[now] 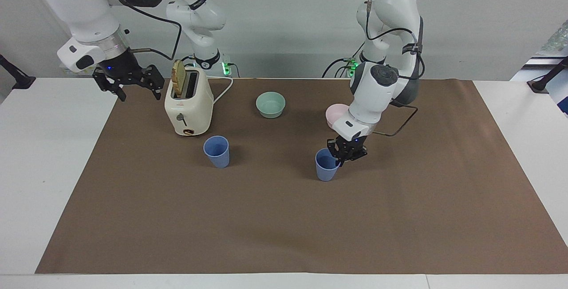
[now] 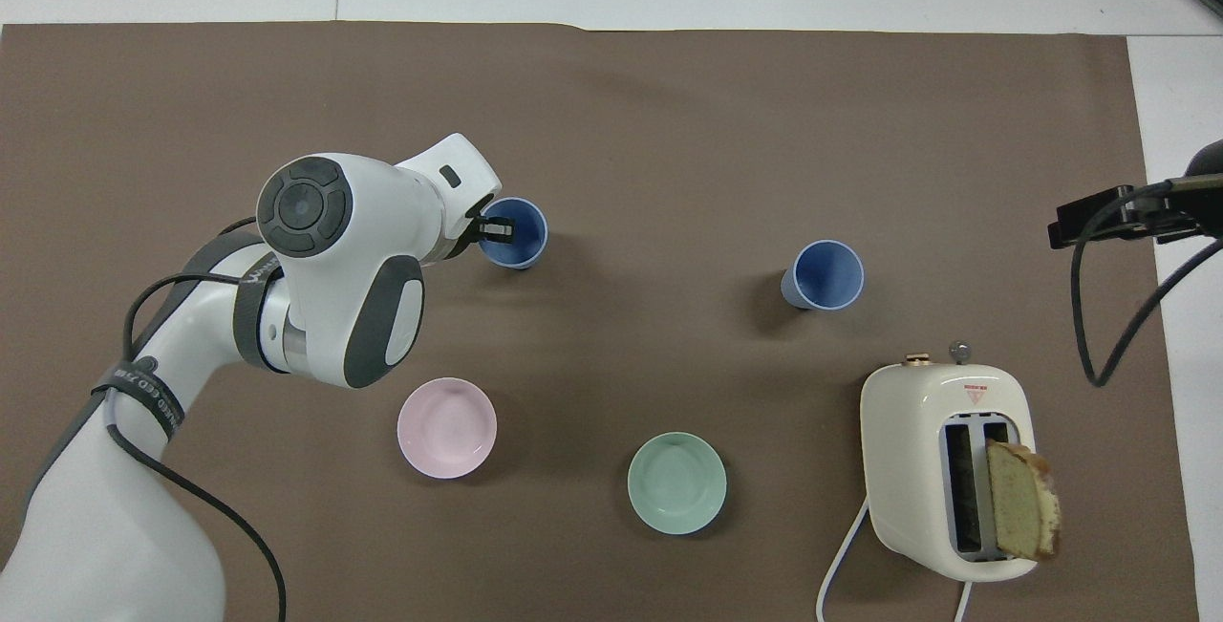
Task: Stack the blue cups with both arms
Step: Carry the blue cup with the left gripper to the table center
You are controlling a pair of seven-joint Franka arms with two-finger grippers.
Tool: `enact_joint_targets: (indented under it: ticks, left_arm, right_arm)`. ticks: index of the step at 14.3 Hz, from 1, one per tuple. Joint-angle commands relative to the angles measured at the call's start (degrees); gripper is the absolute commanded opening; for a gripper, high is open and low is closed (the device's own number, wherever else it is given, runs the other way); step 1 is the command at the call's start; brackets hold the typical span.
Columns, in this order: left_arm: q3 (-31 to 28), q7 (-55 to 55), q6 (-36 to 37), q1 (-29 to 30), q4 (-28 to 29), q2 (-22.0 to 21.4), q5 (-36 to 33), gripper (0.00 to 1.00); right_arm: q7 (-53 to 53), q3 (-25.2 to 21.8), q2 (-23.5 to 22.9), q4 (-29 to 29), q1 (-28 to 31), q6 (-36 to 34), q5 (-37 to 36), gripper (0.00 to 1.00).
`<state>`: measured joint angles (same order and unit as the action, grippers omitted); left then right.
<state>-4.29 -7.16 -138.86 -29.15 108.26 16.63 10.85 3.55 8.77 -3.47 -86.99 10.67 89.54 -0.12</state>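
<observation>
The fingers of the left gripper (image 1: 344, 156) grasp the rim of one blue cup (image 1: 326, 166), one finger inside the mouth and one outside, as we see in the overhead view, where the left gripper (image 2: 496, 230) sits at the cup's edge. This held cup (image 2: 516, 233) stands upright over the brown mat (image 1: 284, 218), about midway along the table, and we cannot tell if its bottom touches the mat or hangs just above it. The left arm (image 1: 377, 89) comes down to it from its base and hides a part of the pink bowl (image 1: 333, 113), which lies nearer to the robots than the held cup. The second blue cup (image 1: 217, 151) stands upright and alone on the mat, toward the right arm's end of the table, well apart from the held cup and just beside the cream toaster (image 1: 188, 104), a little farther from the robots than it. A slice of bread (image 1: 179, 77) stands up in one slot of the toaster. The mint-green bowl (image 1: 270, 104) lies between the toaster and the pink bowl. The right gripper (image 1: 128, 84) waits in the air over the edge of the mat beside the toaster, and we see its fingers spread apart, holding nothing.
</observation>
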Motion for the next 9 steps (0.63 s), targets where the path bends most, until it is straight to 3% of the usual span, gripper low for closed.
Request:
enact_joint_targets:
  ticks: [1,4,9]
  left_arm:
    - [-0.9,-0.75,-0.09,-0.82,0.64,-0.89,0.4,1.0]
    - [-1.07,-0.05,1.56,0.06,0.55,-2.73,0.4,1.0]
    - [-1.69,2.22,12.89,6.63,0.29,-11.34,0.14,1.0]
  right_arm:
    - [1.29,0.19,0.48,-0.81,0.31,0.72,0.21,1.0]
    - [1.29,0.19,0.48,-0.81,0.4,0.81,0.3,1.0]
    - [1.29,0.19,0.39,-0.81,0.31,1.33,0.3,1.0]
